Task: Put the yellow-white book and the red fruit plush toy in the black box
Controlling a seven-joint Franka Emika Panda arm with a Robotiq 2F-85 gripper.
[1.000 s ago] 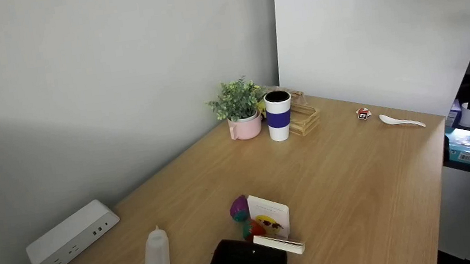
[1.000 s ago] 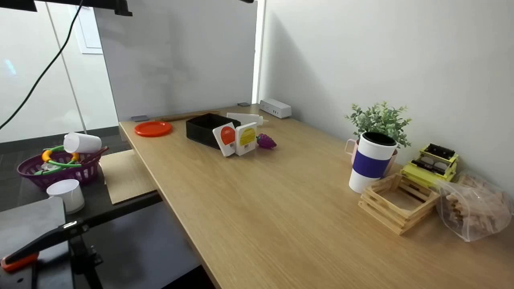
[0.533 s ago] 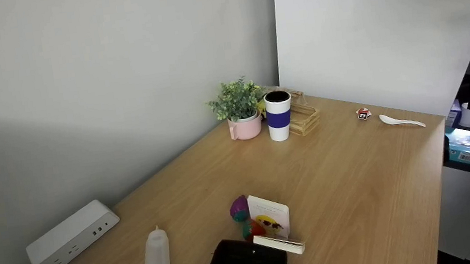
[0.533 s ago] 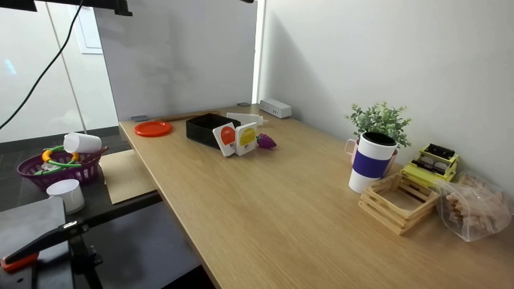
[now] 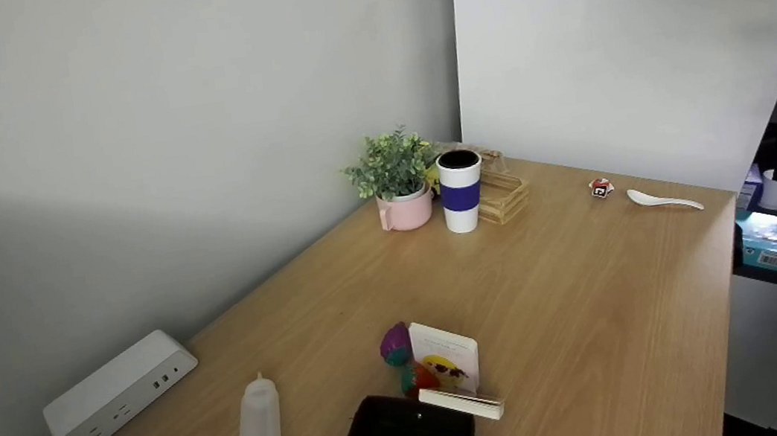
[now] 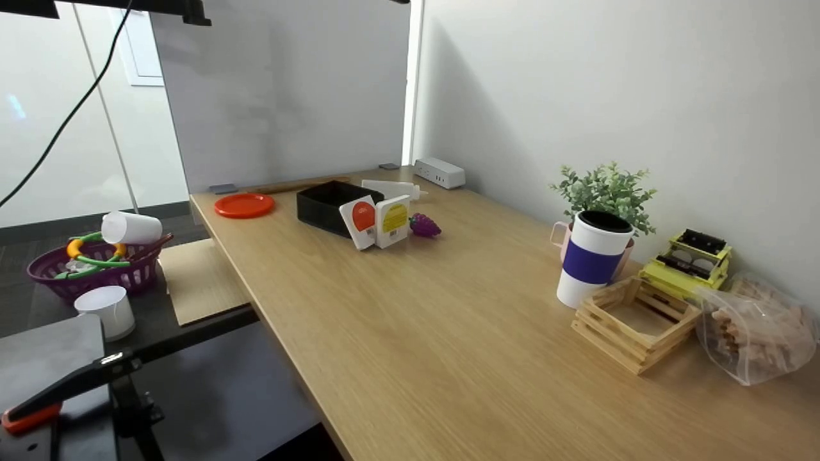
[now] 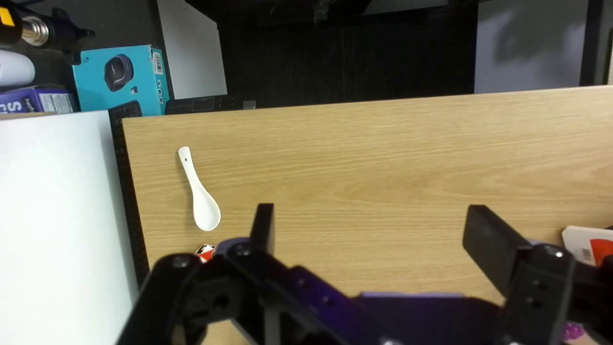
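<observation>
The counter (image 7: 383, 182) shows smooth wood grain; the crate (image 6: 608, 328), bare slatted wood. The black box (image 6: 320, 216) and the fingers (image 7: 493, 249) look matt, the yellow-white book (image 6: 393, 221) smooth card, the spoon (image 7: 206, 212) glossy (ceramic, by its look). The bag (image 6: 748, 346) is clear, crinkled plastic.

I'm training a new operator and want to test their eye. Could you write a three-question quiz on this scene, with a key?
1. True or false: the thin, square yellow-white book is outside the low, matte black rectangular box.
2. Which third colour does the tall, tapered white-and-black tumbler show? a) orange b) blue-purple c) green
3. In the wrist view, how do the jaws of the black two-fingered gripper stand?

Key: 1. True. 2. b. 3. Open, holding nothing.
</observation>
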